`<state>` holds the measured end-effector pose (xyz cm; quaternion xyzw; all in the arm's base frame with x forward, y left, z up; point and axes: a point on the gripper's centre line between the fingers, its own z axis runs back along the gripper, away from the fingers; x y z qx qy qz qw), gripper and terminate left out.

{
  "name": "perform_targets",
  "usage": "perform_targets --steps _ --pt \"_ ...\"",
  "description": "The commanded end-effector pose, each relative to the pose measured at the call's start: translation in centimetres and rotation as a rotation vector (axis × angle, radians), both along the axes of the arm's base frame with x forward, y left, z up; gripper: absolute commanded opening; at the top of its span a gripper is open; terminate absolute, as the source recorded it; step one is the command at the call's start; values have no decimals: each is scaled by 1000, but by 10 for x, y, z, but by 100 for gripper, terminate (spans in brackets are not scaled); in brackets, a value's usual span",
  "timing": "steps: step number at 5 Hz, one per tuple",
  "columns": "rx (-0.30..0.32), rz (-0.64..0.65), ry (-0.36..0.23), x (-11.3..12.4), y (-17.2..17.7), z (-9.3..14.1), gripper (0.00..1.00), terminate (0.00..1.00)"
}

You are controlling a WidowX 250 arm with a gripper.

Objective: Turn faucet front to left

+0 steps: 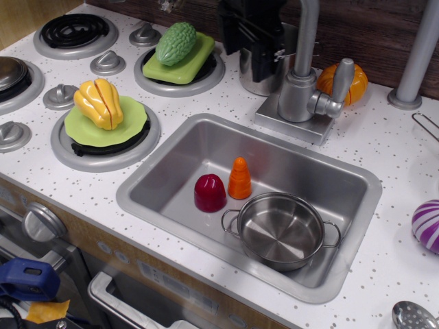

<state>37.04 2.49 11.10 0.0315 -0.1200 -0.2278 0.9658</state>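
Observation.image looks down at a toy kitchen. Its counter (405, 205) is white with tiny dark dots. A dark wood wall (370, 27) runs along the back. At the far left there is a bit of light wood.

Four round burners sit on the left. One at the back has a black coil (74, 29). Grey knobs (108, 62) sit between them. A green plate (103, 127) on the near burner holds a yellow pepper (99, 103). A square green plate (184, 63) behind it holds a bumpy green gourd (176, 42).

A steel sink (171, 164) sits in the middle. Inside it stand a dark red toy (210, 192), an orange carrot top (239, 178) just beside it, and a shiny steel pot (281, 229) at the front.

The faucet (302, 89) stands right behind the sink on a square plate. Its tube goes straight up and out of the top of the picture. Its stubby handle sticks out to the right. An orange pumpkin (346, 81) sits behind the handle.

The black gripper (257, 38) hangs at the top, just left of the faucet tube. I cannot tell if it is released or clenched. A shiny cup is partly hidden behind it.

A grey pole (418, 58) stands at the back right. A purple and white ball (429, 225) sits at the right edge. A spoon (413, 316) peeks in at the bottom right.

Below the counter are an oven knob (41, 221) and something blue (27, 277). No writing can be read.
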Motion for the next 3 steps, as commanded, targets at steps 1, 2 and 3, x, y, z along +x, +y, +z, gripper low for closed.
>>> perform_targets --steps 1,2,3 --pt "44 -44 -96 15 14 14 100 0" --pt "67 -72 -122 22 18 13 100 0" --pt "79 -98 -142 29 23 12 100 100"
